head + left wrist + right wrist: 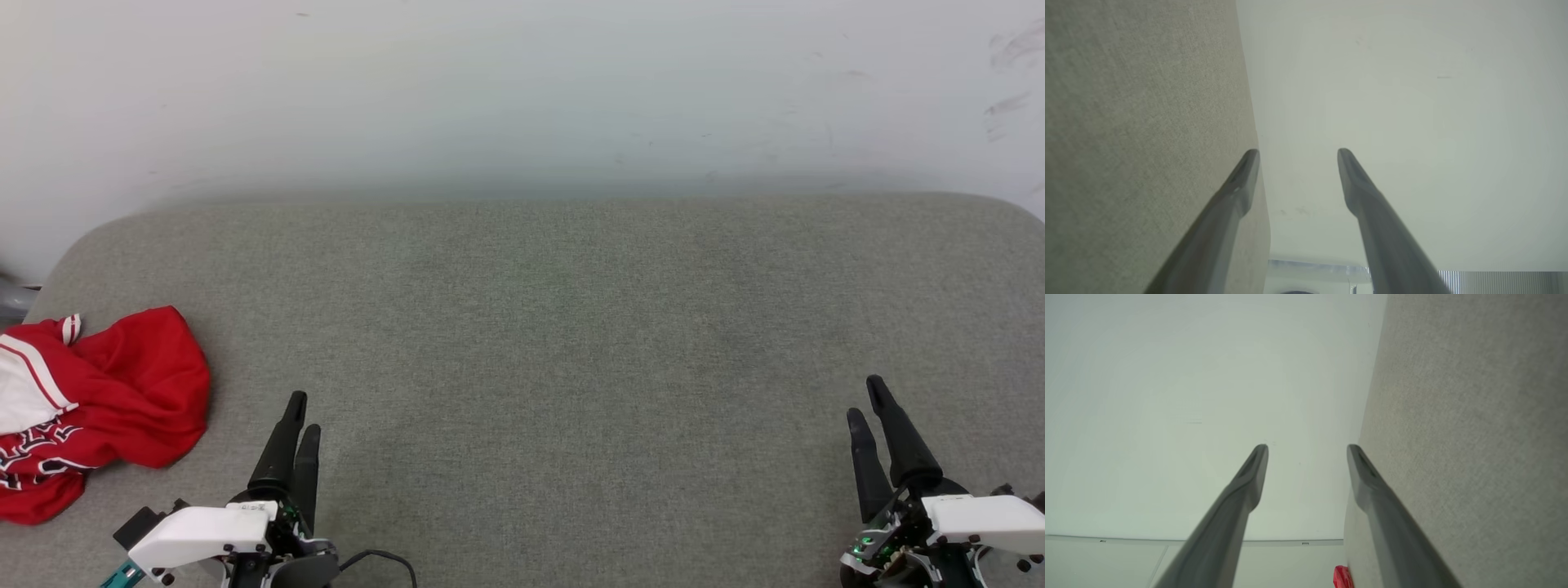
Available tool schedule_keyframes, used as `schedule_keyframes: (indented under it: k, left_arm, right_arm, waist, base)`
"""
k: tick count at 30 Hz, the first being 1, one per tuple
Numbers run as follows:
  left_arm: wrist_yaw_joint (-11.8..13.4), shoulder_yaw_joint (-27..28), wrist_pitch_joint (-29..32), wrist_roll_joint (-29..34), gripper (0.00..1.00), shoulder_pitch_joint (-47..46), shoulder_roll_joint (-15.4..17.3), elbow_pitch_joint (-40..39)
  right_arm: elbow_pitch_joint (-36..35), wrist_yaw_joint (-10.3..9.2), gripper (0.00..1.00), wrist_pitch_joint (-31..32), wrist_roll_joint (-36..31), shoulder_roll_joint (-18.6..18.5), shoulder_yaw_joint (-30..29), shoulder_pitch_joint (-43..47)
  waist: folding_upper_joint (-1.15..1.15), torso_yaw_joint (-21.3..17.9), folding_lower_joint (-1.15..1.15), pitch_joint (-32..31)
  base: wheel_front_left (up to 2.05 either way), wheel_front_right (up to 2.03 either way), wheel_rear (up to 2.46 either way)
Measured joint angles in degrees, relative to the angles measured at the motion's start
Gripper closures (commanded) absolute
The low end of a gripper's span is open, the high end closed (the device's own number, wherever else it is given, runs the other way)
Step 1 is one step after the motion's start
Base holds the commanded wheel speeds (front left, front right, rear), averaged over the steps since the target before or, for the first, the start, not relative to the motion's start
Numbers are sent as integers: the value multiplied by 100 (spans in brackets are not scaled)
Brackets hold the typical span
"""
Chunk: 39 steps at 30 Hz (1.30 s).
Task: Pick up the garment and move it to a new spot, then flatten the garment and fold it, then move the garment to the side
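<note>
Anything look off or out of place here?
Only the red jersey T-shirt with white sleeves: it lies crumpled in a heap at the far left edge of the grey fabric surface, lettering bunched. Faint dark scuffs mark the white wall at upper right. No damage or spills seen.

You're looking at plain lab-type test room: grey fabric-covered bench (571,327), rounded corners, pushed against bare white wall (522,82), scuff marks (1012,49) up top.
</note>
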Motion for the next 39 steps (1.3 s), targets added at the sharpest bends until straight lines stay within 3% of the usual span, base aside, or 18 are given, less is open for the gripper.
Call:
schedule_keyframes:
  k: [29,34,39]
  left_arm:
    - [-1,-813,-699,460,0,1,-1,-836]
    - [-1,-894,-800,881,0,1,16,-957]
    - [-1,-881,-887,1811,0,4,64,-966]
  right_arm:
    - [-881,1,0,-573,-182,-94,343,249]
    - [-968,1,0,-706,-589,-246,415,255]
    - [-928,1,0,-869,-1533,-422,487,260]
  waist:
    - [0,-26,0,8]
    - [0,-21,0,11]
    - [0,-18,0,10]
  base:
    - [0,0,0]
    - [0,0,0]
    - [0,0,0]
